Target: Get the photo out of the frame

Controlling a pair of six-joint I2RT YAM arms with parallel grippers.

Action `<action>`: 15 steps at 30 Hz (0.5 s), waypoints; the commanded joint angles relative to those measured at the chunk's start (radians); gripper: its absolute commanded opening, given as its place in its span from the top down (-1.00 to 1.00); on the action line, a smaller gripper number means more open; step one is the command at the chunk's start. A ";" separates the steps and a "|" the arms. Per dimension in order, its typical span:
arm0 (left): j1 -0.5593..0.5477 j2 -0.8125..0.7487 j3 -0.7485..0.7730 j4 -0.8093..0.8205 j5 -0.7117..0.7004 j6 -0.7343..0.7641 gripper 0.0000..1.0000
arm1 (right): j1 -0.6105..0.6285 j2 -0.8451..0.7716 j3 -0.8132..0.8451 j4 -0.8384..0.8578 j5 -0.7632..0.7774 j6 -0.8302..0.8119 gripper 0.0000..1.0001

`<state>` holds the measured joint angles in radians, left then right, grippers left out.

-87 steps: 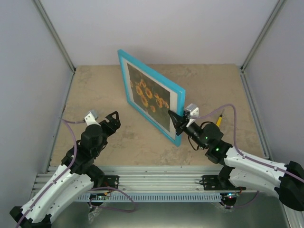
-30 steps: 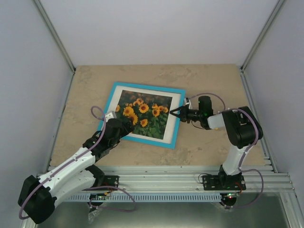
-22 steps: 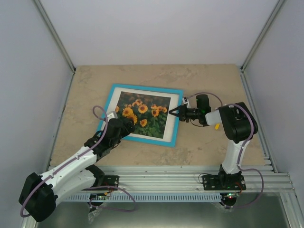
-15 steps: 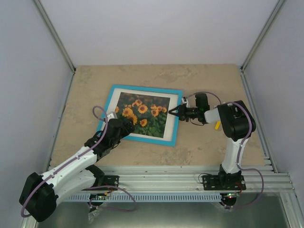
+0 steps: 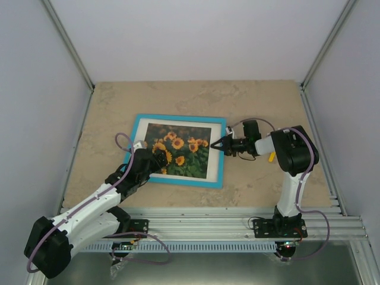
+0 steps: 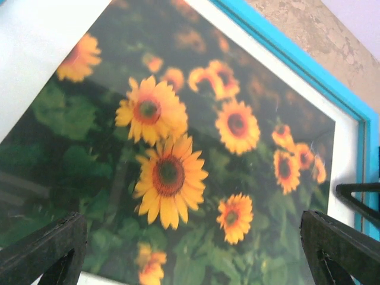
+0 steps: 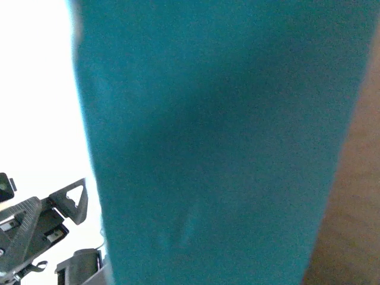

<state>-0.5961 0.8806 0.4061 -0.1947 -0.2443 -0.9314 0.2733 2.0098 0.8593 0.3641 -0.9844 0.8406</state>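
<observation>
One frame (image 5: 178, 117) (turquoise), photo (image 5: 181, 153) inside, right gripper (image 5: 221, 144) clamping its edge

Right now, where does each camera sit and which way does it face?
Top external: above, behind the bases, looking down on the table, frame, left arm, right arm.
Left wrist: over the photo, looking down; both own fingers at the bottom corners.
Right wrist: hard against the frame's turquoise border; own fingers not visible.
Shared: frame, all three.
</observation>
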 commanded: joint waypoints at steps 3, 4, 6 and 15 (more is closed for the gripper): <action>0.006 -0.020 0.007 -0.003 0.001 0.016 -0.99 | 0.053 -0.037 -0.086 -0.005 0.046 -0.188 0.99; 0.006 -0.018 0.005 0.000 0.003 0.014 -0.99 | 0.059 -0.042 -0.103 0.008 0.048 -0.179 0.99; 0.006 -0.016 0.004 0.006 0.012 0.013 -0.99 | 0.073 -0.059 -0.138 0.044 0.051 -0.155 0.98; 0.005 0.005 0.002 0.022 0.037 0.013 -0.99 | 0.149 -0.129 -0.224 0.075 0.115 -0.111 0.70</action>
<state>-0.5953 0.8799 0.4065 -0.1940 -0.2249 -0.9314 0.3779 1.9285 0.6762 0.4152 -0.9901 0.8330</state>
